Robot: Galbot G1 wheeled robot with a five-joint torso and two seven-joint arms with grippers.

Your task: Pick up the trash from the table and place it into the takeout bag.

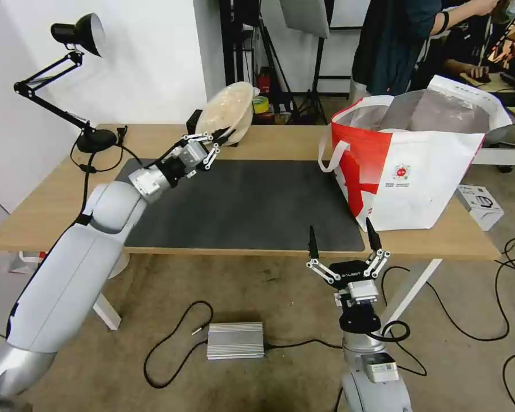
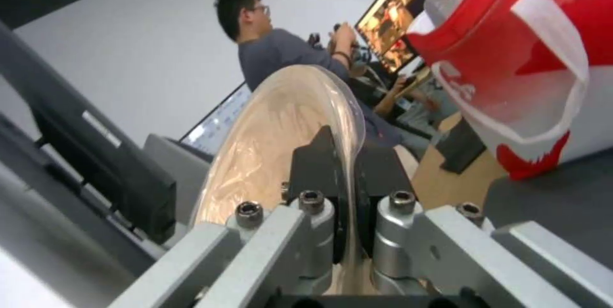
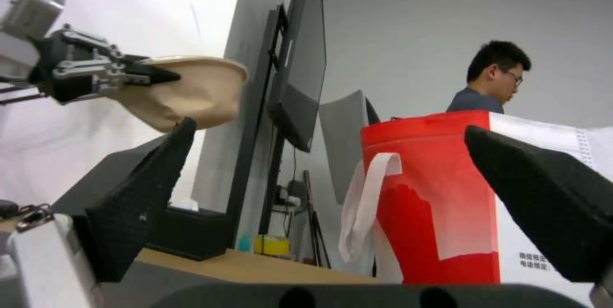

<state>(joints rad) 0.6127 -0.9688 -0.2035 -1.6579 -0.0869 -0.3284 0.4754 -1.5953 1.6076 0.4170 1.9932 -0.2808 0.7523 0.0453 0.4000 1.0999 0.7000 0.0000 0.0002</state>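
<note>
My left gripper is shut on the rim of the shallow beige translucent bowl, a piece of the trash, holding it tilted on edge above the back of the table. In the left wrist view the bowl stands edge-on, its rim pinched between the black fingers. The takeout bag stands open on the table's right side, to the right of the bowl and apart from it. My right gripper waits open at the table's front edge, below the bag, with nothing in it. The right wrist view shows the bowl and the bag.
A dark grey mat covers the table's middle. A black desk lamp stands at the back left. A black tissue box sits behind the bowl. A small white box lies right of the bag. Cables and a silver power unit lie on the floor.
</note>
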